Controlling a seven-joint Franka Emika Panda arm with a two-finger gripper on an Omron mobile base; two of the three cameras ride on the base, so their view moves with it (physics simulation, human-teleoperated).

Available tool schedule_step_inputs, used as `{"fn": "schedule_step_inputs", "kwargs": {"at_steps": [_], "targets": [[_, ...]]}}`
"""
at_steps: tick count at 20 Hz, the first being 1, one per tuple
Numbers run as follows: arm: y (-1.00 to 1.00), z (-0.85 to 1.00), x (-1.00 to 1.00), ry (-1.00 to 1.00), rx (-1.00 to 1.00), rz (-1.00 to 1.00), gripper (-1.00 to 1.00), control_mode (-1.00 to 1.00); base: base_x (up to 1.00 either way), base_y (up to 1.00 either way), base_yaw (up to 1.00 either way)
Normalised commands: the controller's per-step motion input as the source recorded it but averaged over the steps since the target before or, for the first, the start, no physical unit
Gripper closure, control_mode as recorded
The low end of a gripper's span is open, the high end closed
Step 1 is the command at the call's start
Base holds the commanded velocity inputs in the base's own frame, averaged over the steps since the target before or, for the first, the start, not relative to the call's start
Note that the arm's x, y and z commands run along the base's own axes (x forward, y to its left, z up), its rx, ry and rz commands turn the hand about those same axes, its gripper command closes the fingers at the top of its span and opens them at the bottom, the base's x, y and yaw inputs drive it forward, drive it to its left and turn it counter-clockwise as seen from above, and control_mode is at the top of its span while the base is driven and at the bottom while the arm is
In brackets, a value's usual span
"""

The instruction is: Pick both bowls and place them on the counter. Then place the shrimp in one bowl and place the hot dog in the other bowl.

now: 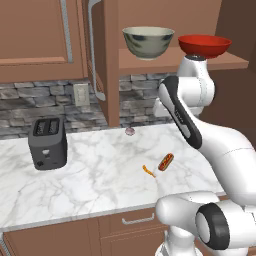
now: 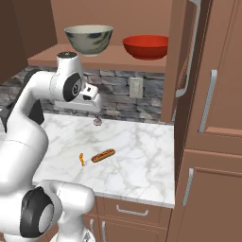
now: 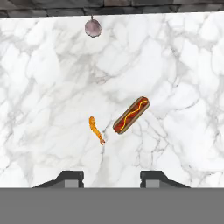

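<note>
In the left base view, the grey-beige bowl (image 1: 148,42) and the red bowl (image 1: 204,46) stand upright side by side on the wooden cabinet shelf (image 1: 185,61), above the counter (image 1: 100,175), the red one to the right. The arm's upper joint rises in front of the red bowl's lower edge. On the marble, the hot dog (image 1: 166,161) lies with its long axis running from lower left to upper right; the shrimp (image 1: 149,171) lies just beside it to the lower left, apart from it. A small pinkish-purple bulb (image 1: 130,131) sits near the stone backsplash, and a dark toaster (image 1: 48,142) stands well to the left.

In the right base view, both bowls sit on the same shelf, the grey-beige one (image 2: 89,39) left of the red one (image 2: 146,47). The hand hangs high above the counter (image 2: 142,160), well forward of the bulb (image 2: 98,121); its finger state cannot be told here. The hot dog (image 2: 103,155) lies nearly level, tilted slightly up to the right, with the shrimp (image 2: 82,159) close on its left.

In the hand view, the gripper (image 3: 112,179) looks straight down, its two tips spread wide with nothing between them. The hot dog (image 3: 131,114) slants from lower left to upper right, mustard along the sausage. The shrimp (image 3: 96,130) runs roughly top to bottom just left of it. The bulb (image 3: 92,27) lies near the top edge.
</note>
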Motion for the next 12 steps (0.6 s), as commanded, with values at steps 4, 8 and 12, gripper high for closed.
{"fn": "schedule_step_inputs", "kwargs": {"at_steps": [4, 8, 12], "targets": [[-0.03, -0.12, -0.01, -0.03, -0.03, 0.03, -1.0, -1.0, 0.0, 0.0, 0.0], [0.0, 0.02, -0.24, -0.37, -0.34, 0.06, -1.0, -1.0, 0.0, 0.0, 0.0], [-0.03, 0.37, -0.41, -0.4, -0.45, 0.03, -1.0, -1.0, 0.0, 0.0, 0.0]]}}
